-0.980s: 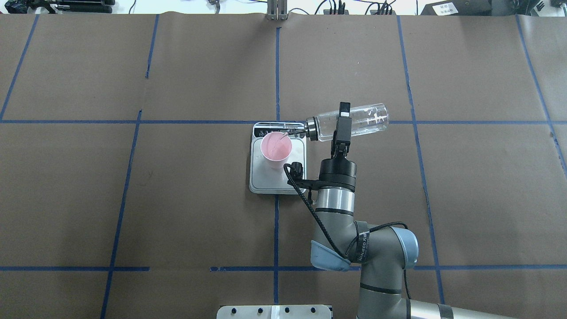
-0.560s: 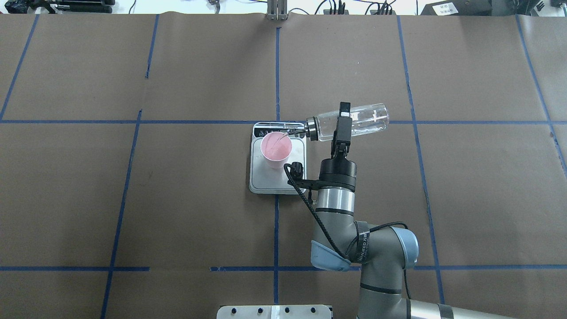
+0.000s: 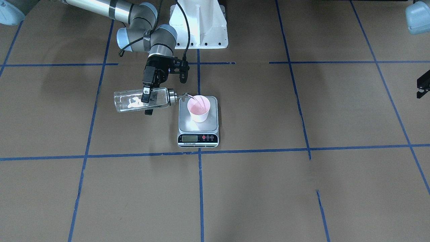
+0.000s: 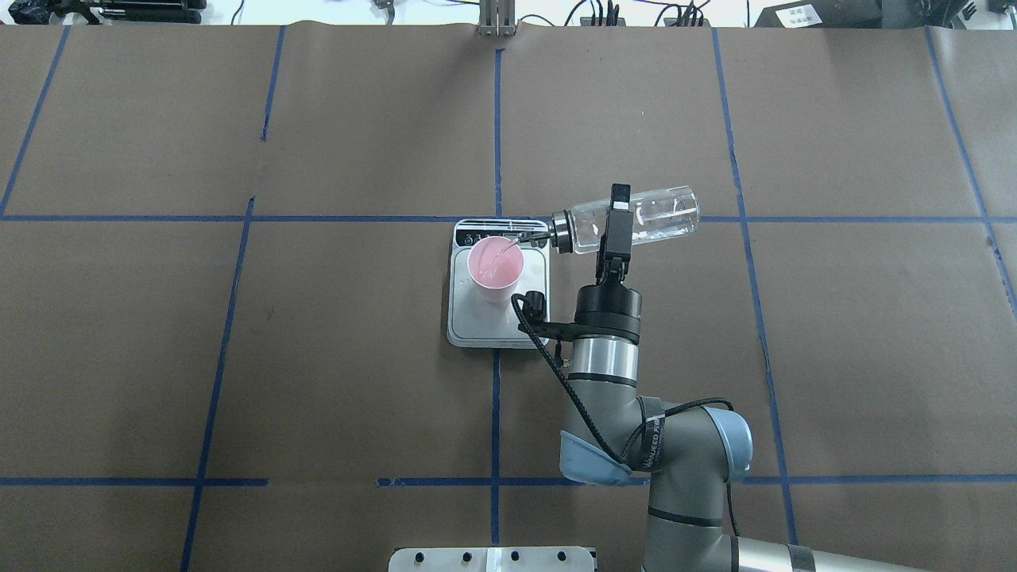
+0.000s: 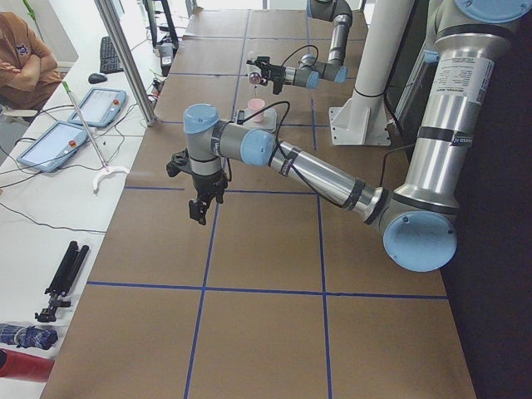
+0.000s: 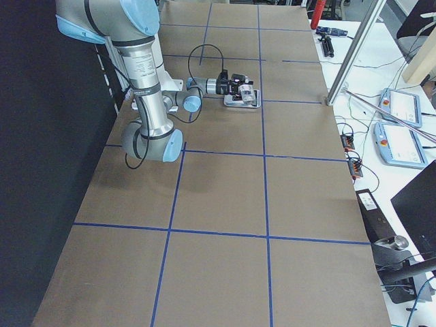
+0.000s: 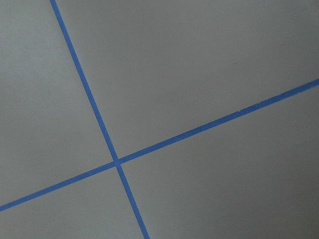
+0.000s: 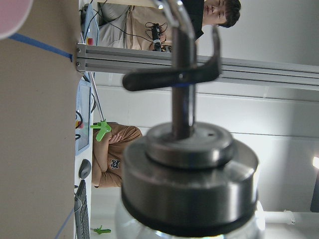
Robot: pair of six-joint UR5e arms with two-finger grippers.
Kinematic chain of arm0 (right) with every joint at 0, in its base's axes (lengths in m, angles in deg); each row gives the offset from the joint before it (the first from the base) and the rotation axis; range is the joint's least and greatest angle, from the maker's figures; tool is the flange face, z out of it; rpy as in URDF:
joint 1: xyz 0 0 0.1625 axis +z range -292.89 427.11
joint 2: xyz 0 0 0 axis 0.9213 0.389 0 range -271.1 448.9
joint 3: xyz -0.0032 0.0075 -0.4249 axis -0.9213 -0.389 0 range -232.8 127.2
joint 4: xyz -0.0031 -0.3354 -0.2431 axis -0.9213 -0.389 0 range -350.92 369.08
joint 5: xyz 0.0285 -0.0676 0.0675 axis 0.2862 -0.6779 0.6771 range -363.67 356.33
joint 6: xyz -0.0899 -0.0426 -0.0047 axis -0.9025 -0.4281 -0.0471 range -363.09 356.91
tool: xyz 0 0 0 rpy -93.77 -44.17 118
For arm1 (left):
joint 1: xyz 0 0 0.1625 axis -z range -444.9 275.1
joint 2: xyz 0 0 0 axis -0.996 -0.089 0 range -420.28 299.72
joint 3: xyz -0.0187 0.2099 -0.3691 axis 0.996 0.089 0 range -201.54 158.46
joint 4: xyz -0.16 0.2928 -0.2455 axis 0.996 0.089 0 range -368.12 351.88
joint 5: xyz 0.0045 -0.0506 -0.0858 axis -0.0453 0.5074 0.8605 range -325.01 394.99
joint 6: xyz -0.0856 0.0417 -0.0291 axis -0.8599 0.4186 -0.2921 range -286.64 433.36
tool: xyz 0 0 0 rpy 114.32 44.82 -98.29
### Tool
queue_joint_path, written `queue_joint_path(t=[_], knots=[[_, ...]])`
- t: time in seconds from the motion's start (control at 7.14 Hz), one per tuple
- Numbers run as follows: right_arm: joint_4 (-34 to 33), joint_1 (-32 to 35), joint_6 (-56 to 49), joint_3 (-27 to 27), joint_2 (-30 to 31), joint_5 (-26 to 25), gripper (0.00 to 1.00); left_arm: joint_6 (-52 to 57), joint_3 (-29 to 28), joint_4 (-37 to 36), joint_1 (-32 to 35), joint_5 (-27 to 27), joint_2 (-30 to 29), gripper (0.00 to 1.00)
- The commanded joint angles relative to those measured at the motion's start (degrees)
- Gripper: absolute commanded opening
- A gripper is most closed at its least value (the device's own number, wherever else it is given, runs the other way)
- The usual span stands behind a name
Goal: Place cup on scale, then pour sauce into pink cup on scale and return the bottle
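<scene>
The cup (image 4: 495, 266), pale pink inside, stands upright about mid-plate on the scale (image 4: 477, 322) near the middle of the tabletop (image 4: 238, 357). A thin clear stream of sauce (image 4: 504, 246) runs into it from the metal spout of the bottle (image 4: 659, 213). That clear glass bottle lies almost level in the air just off the scale's right edge, base slightly raised, with the right gripper (image 4: 616, 226) clamped across its body. It has barely shifted from a second ago. The left gripper (image 5: 199, 208) hangs over bare tabletop well apart, and it is spread wide open.
</scene>
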Motion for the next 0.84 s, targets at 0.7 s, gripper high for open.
queue_joint_path(t=[0.7], knots=[[0.1,0.1,0.0,-0.3,0.3,0.0,0.0,0.0,0.8,-0.1,0.0,0.0,-0.1,1.0]])
